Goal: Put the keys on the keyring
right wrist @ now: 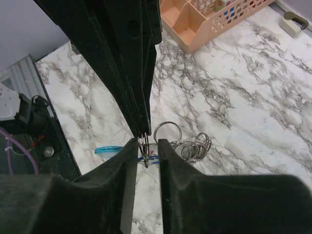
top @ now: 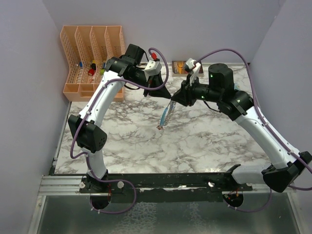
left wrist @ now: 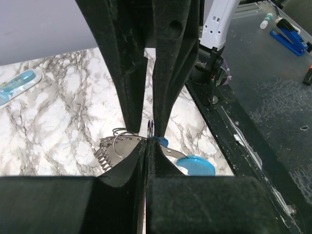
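The keyring (top: 165, 116), grey metal rings and chain links with a light-blue-headed key, dangled from the clenched left gripper (left wrist: 147, 146); the right gripper (right wrist: 147, 145) flanked one ring, grasp unclear.

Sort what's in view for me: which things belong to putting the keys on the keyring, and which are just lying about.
Belongs to the job:
keyring
light-blue-headed key
blue key

Just lying about:
peach desk rack
pale-blue see-through object
small brown box
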Available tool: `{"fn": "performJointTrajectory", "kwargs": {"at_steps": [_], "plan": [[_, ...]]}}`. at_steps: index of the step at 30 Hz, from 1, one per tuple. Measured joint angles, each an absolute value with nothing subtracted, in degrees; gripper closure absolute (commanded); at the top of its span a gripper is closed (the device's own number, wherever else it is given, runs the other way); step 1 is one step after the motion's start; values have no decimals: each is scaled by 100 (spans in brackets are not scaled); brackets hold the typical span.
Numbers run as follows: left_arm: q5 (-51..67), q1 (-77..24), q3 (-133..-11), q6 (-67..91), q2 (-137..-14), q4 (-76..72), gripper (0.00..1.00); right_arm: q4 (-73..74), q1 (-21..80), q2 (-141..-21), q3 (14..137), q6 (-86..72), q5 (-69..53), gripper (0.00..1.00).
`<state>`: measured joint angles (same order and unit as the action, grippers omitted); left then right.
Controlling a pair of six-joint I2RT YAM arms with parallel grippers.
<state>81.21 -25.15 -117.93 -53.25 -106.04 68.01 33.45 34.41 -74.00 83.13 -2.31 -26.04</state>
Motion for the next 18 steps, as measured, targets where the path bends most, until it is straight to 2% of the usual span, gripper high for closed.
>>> {"fn": "performJointTrajectory", "kwargs": {"at_steps": [4,7,16,18], "plan": [[8123,-2526,-11780,-5325,-10604,6805,100,3334,3441,-7349,8331,-276,-2543,80],[8123,-2526,-11778,-5325,-10604,6801,100,3332,3441,-7349,8346,-296,-2536,91],[8123,-2526,-11773,-5325,-10604,6792,100,3336,3444,-7349,8366,-316,-2539,90],[8123,-2526,-11773,-5323,-10604,6794,100,3336,3444,-7349,8364,-316,-2539,83]]}}
